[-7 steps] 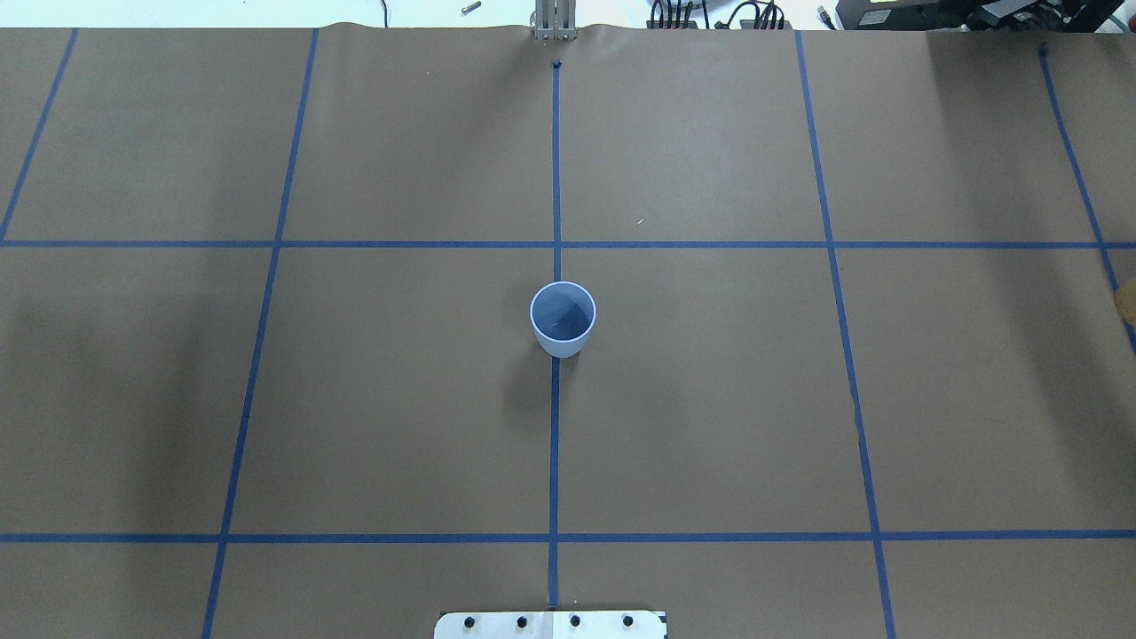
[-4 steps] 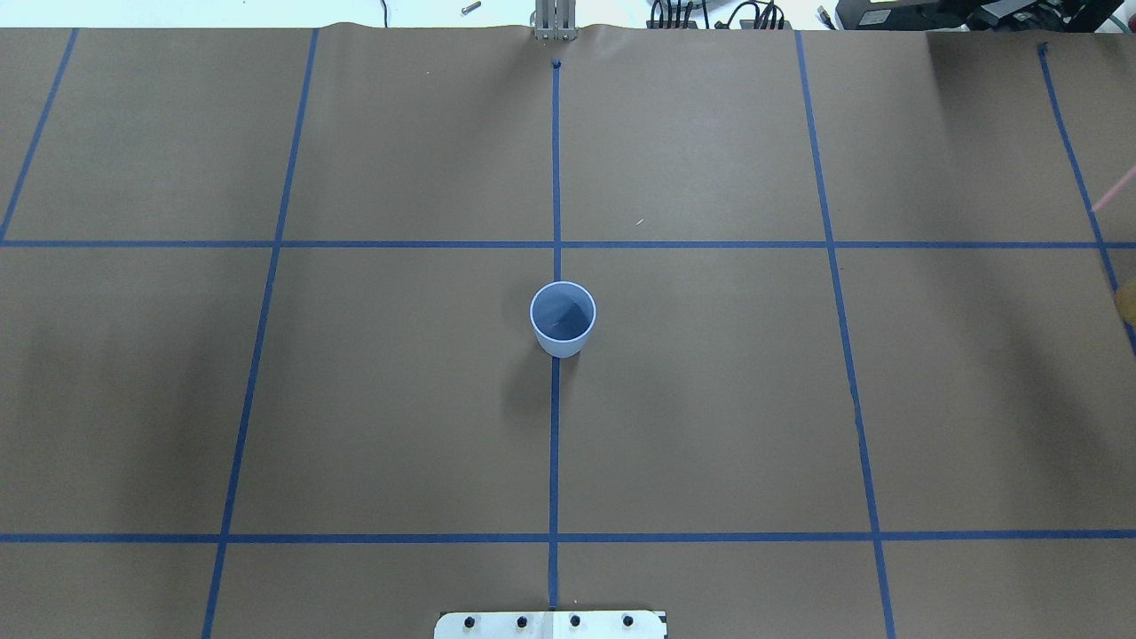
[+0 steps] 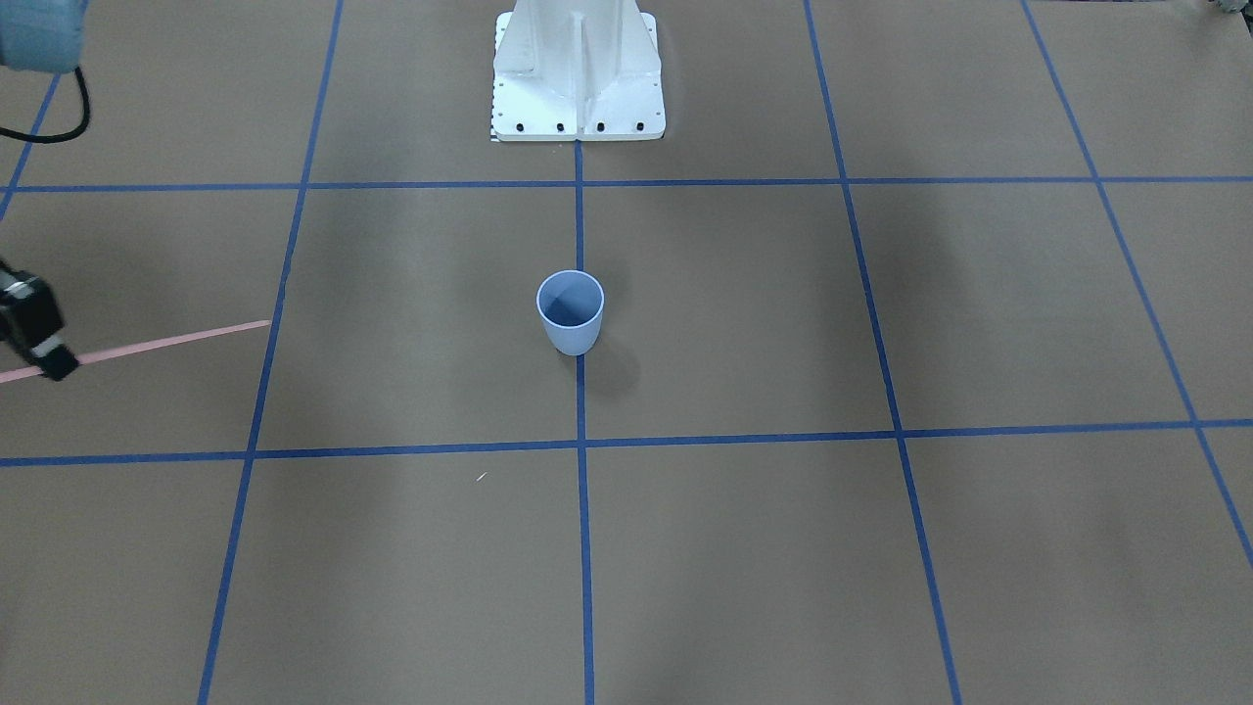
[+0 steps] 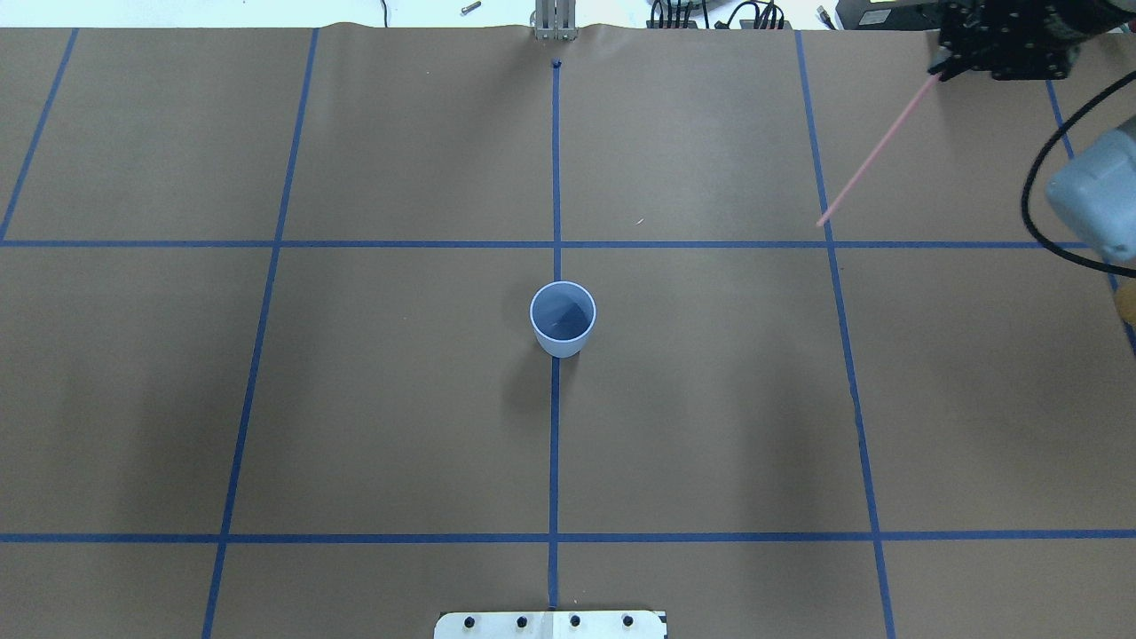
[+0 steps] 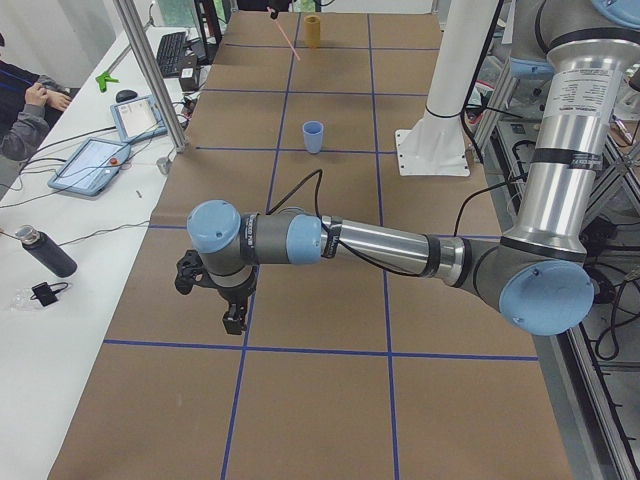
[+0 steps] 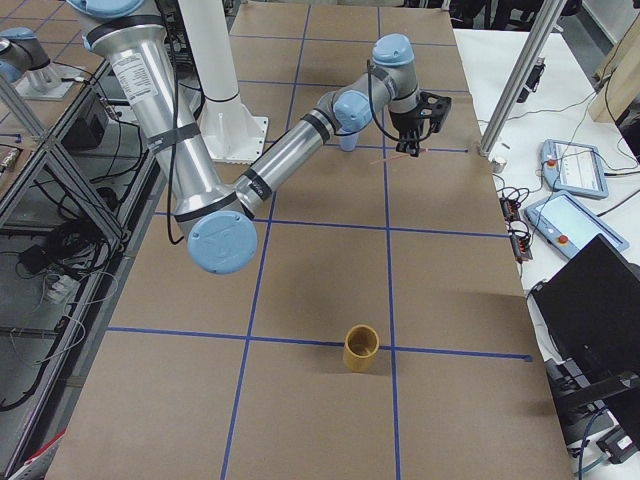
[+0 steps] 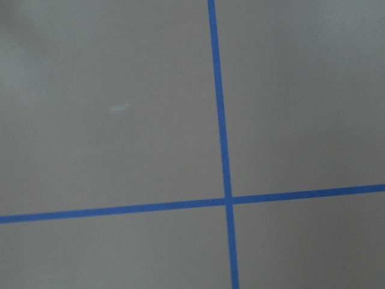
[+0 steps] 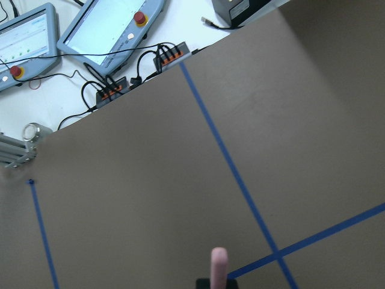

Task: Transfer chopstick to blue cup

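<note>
The right pincer (image 4: 939, 71) is clenching the chopstick (image 4: 879, 151) near one end, its shaft pointing roughly toward the distant blue cup (image 4: 563, 318).

Pale pink chopstick (image 4: 877, 151), pale blue cup (image 4: 563, 321) darker blue inside, brown table (image 4: 399, 399) under blue tape grid (image 4: 554, 444).

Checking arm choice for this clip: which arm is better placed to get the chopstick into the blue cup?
Right. The right end effector grips the chopstick, aimed toward the blue cup; the left end effector hangs far from both.
</note>
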`<state>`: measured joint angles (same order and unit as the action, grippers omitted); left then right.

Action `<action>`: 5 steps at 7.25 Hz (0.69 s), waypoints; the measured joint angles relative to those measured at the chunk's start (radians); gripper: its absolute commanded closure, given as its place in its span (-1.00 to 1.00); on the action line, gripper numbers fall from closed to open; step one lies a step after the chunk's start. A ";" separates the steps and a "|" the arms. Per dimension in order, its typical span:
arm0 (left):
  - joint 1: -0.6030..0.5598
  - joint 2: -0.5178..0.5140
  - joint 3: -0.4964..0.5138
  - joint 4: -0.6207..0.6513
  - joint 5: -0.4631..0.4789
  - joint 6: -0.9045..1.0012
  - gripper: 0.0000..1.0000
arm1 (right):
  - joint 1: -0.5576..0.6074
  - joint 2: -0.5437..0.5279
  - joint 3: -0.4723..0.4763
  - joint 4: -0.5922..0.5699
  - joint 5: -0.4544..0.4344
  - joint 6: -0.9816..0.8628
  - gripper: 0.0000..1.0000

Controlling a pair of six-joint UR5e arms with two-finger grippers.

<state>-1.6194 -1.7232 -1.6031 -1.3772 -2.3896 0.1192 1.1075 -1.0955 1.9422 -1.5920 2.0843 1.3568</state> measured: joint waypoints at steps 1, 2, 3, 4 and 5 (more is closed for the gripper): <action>0.001 0.001 0.001 0.001 -0.002 -0.001 -0.96 | -0.098 0.110 0.006 -0.114 -0.090 0.119 1.00; 0.002 0.004 0.002 0.000 -0.003 -0.003 -0.96 | -0.198 0.215 0.005 -0.235 -0.194 0.224 1.00; 0.002 0.008 0.003 -0.002 -0.004 -0.005 -0.96 | -0.280 0.306 -0.013 -0.325 -0.282 0.327 1.00; 0.002 0.010 0.003 -0.004 -0.004 -0.005 -0.96 | -0.341 0.387 -0.059 -0.388 -0.353 0.427 1.00; 0.003 0.011 0.004 -0.005 -0.005 -0.006 -0.96 | -0.392 0.452 -0.119 -0.432 -0.417 0.516 1.00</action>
<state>-1.6169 -1.7126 -1.5994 -1.3818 -2.3943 0.1136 0.7158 -0.6433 1.8236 -2.0236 1.6670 1.8727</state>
